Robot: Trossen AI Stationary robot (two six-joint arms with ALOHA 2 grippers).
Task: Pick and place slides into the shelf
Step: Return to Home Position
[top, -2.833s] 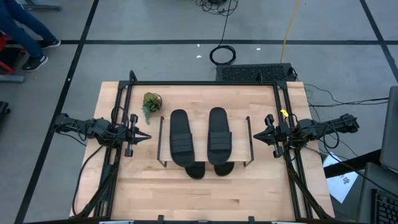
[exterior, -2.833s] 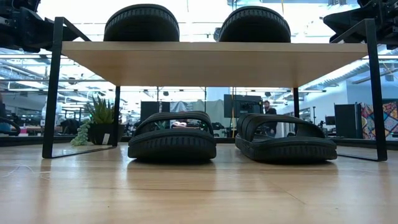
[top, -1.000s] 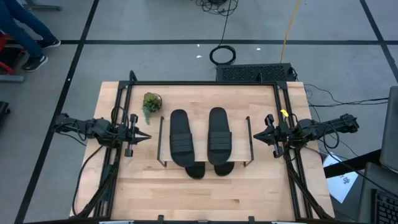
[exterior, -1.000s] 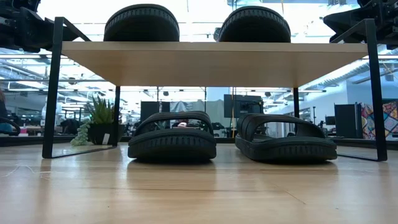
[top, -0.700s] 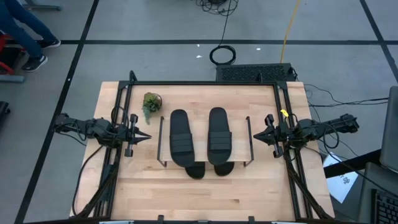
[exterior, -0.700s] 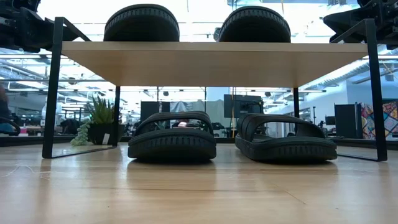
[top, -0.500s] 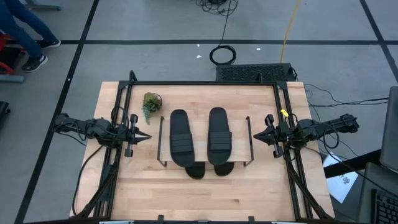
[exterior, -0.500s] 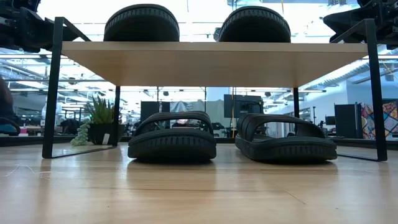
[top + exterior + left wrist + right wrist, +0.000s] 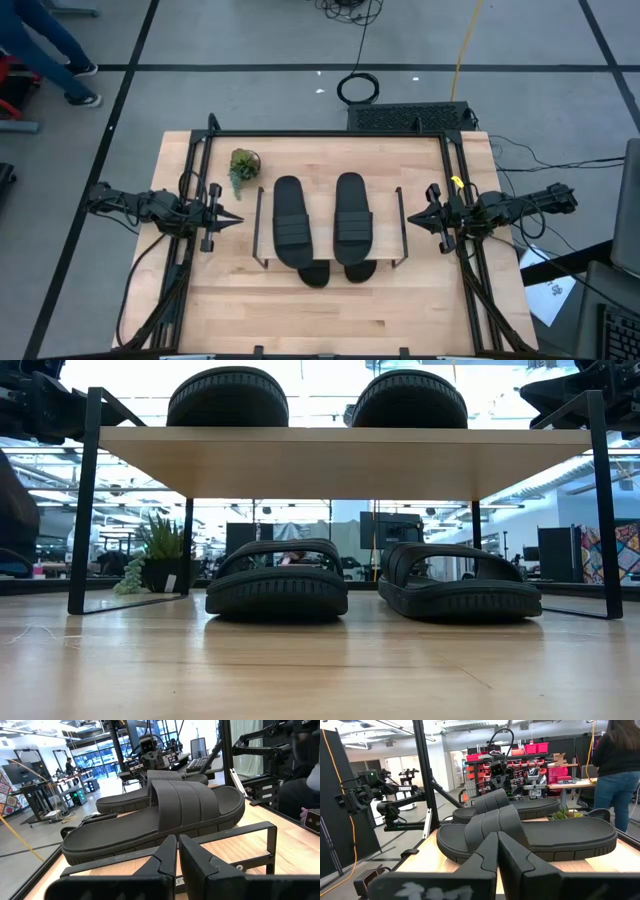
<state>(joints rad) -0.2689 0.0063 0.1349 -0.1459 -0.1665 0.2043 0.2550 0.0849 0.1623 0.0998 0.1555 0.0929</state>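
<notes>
1. A person [image 9: 48, 38] shows on the floor off the far left corner of the desk [image 9: 300, 320], well apart from it. I see no danger there unless they step into the arms' reach while you move.
2. The left pincer [image 9: 236, 220] hovers near the left wire side of the shelf [image 9: 322, 200], its tip aimed at it. If you swing this arm inward on the way home, I judge the tip could catch the wire and shove the shelf.
3. The plant [image 9: 243, 165] stands on the desk by the shelf's far left corner. A wide sweep of the left arm could tip it.
4. The job looks done. The top slides [image 9: 352, 218] lie side by side on the plank, and the lower slides [image 9: 276, 590] sit on the desk beneath it, toes poking past the near edge. A knock to the shelf could slip the top pair off, and a low pass along the near edge could drag a toe out.
5. The right pincer [image 9: 411, 217] hovers near the shelf's right wire side, tip toward it. The risk is the same, so draw it outward, not across.
6. The left pincer is clenched, its fingers meeting at the tip. It holds nothing and touches nothing.
7. The right pincer is likewise clenched and empty, clear of shelf and slides.
</notes>
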